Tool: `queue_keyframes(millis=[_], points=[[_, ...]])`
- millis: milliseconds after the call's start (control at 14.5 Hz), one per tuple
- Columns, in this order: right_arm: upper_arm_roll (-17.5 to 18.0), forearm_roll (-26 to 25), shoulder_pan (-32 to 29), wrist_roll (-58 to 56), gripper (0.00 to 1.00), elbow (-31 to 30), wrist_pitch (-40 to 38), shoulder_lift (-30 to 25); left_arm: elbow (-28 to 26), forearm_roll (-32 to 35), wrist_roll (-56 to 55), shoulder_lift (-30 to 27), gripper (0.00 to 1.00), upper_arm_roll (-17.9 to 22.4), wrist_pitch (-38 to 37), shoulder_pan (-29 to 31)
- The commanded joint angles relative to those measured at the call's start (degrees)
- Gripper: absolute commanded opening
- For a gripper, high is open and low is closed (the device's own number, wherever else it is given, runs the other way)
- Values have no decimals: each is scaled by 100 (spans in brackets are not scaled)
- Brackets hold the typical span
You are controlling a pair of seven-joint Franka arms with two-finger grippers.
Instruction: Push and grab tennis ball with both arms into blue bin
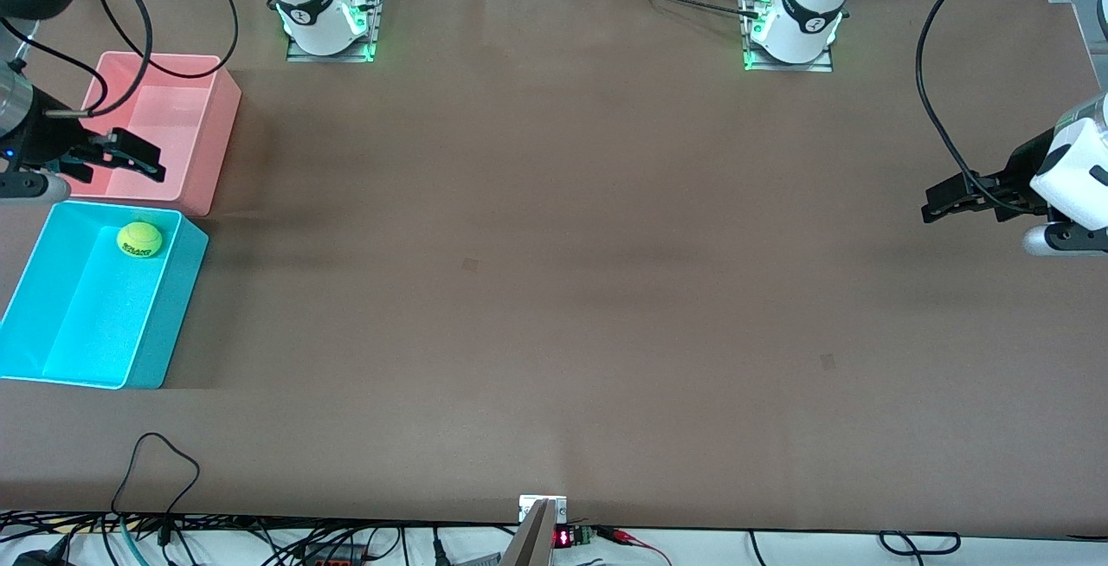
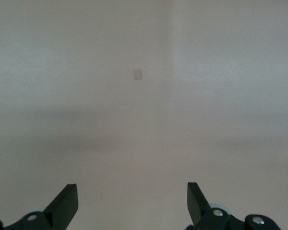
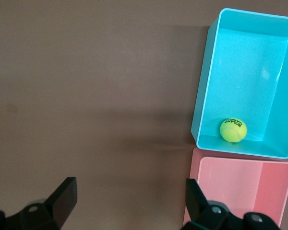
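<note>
The tennis ball (image 1: pixel 139 239) lies inside the blue bin (image 1: pixel 86 324), in the bin's corner nearest the pink bin, at the right arm's end of the table. The right wrist view shows the ball (image 3: pixel 233 130) in the blue bin (image 3: pixel 249 72) as well. My right gripper (image 1: pixel 160 164) is open and empty, up over the pink bin's edge beside the blue bin; the right wrist view shows it (image 3: pixel 129 181) with its jaws wide apart. My left gripper (image 1: pixel 926 205) is open and empty over bare table at the left arm's end, and the left wrist view shows it (image 2: pixel 132 186) over table only.
A pink-red bin (image 1: pixel 212 142) stands empty beside the blue bin, farther from the front camera; it shows in the right wrist view (image 3: pixel 240 187). Both arm bases (image 1: pixel 329 21) (image 1: pixel 792 29) stand along the table's back edge. Loose cables (image 1: pixel 156 462) lie at the front edge.
</note>
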Motion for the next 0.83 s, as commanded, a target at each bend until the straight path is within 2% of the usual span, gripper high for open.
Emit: queue_keyframes(millis=[0,138,276,759], points=[[-13,-18,35,71,100,406,-386,69,-49,103,-1,-63,100,-13,3,-15],[-13,-35,27,71,100,731,-553,341,-49,103,-1,-63,100,-13,3,-6],[-13,-44,27,71,100,776,-554,456,-49,103,8,-63,100,-13,3,-6],[-48,-53,88,71,100,785,-563,430,-49,112,-1,-63,100,-13,3,-15]])
